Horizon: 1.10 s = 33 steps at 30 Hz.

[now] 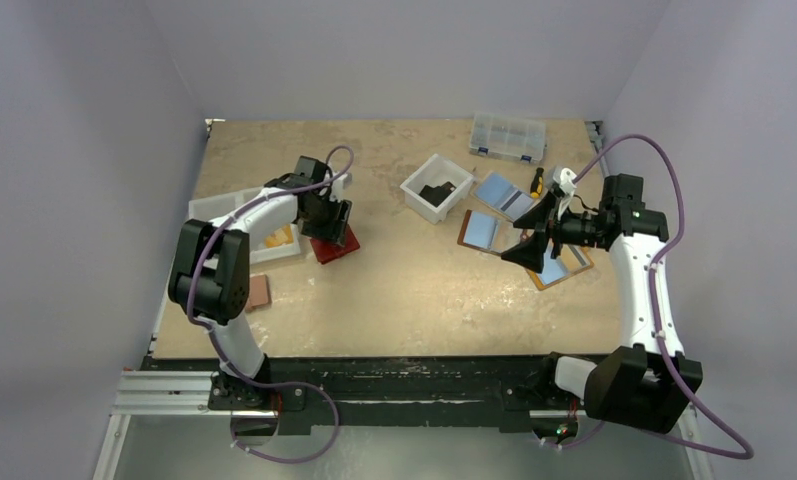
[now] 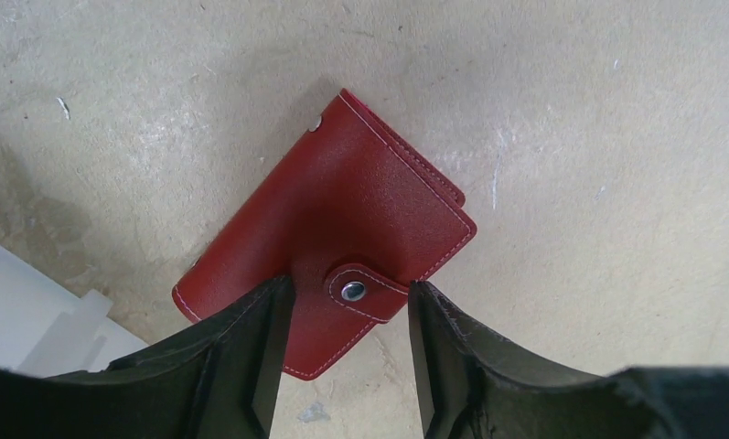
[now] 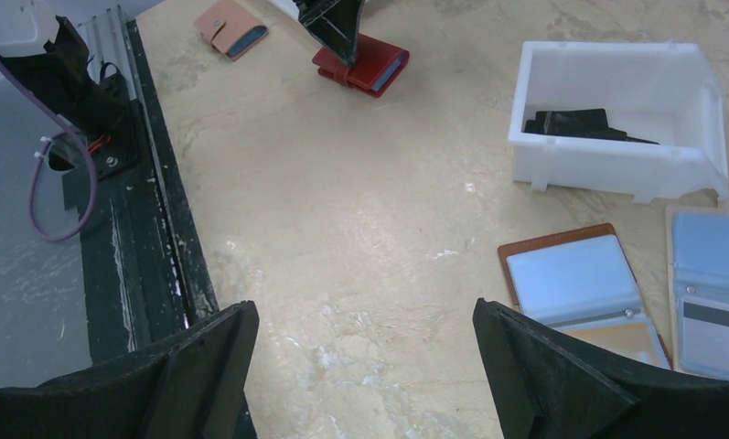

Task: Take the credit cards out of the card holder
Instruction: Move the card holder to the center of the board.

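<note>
Dark red, the card holder [image 2: 342,229] is lying flat and shut on the counter [image 1: 394,290], its strap [image 2: 365,291] snapped down over the cover with a metal stud. It is sitting at the counter's left side, just beside a white tray [image 1: 214,207]. The left claw [image 2: 349,293] is hanging right over it with its fingers apart, straddling the strap end; the left finger [image 2: 251,347] is overlapping the holder's edge, though whether either finger is touching cannot be told. The right claw [image 3: 369,357] is hovering over bare counter at the right, fingers spread wide and holding nothing. Beneath and beside it, a brown holder [image 3: 571,279] is lying open, showing clear sleeves. A white bin [image 3: 616,110] with something black inside is standing near the middle, and a small tan holder [image 3: 230,27] is resting near the left arm's base.
</note>
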Each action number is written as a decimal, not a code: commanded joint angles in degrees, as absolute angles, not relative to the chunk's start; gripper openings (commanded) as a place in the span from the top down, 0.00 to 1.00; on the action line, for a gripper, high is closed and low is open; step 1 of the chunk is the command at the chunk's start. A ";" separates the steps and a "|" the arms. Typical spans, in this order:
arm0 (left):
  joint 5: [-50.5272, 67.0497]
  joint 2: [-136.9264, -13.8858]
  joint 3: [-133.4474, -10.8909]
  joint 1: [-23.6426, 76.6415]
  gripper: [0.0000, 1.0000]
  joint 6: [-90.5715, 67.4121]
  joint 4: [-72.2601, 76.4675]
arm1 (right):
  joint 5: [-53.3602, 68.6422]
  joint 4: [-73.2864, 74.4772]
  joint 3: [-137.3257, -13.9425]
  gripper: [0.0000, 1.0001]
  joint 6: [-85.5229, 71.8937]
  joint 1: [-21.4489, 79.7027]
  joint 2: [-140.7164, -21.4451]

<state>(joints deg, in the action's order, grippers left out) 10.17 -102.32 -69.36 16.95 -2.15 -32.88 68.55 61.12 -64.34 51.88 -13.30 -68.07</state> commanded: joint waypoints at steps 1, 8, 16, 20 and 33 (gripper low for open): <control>15.70 -101.24 -71.15 15.54 0.47 -5.37 -31.23 | 70.13 59.26 -63.90 0.01 50.77 -13.44 -66.78; 17.16 -102.56 -70.73 14.73 0.54 -6.61 -31.99 | 70.57 58.97 -64.40 0.01 50.37 -13.45 -67.54; 15.26 -103.58 -69.74 14.50 0.59 -8.03 -32.31 | 70.93 59.15 -64.35 0.01 50.45 -13.38 -67.53; 12.52 -103.67 -69.06 14.50 0.59 -9.42 -32.44 | 71.10 59.24 -64.17 0.01 50.45 -13.44 -67.33; 9.67 -103.37 -64.80 14.59 0.58 -14.33 -30.05 | 71.28 59.17 -63.38 0.01 50.45 -13.41 -66.80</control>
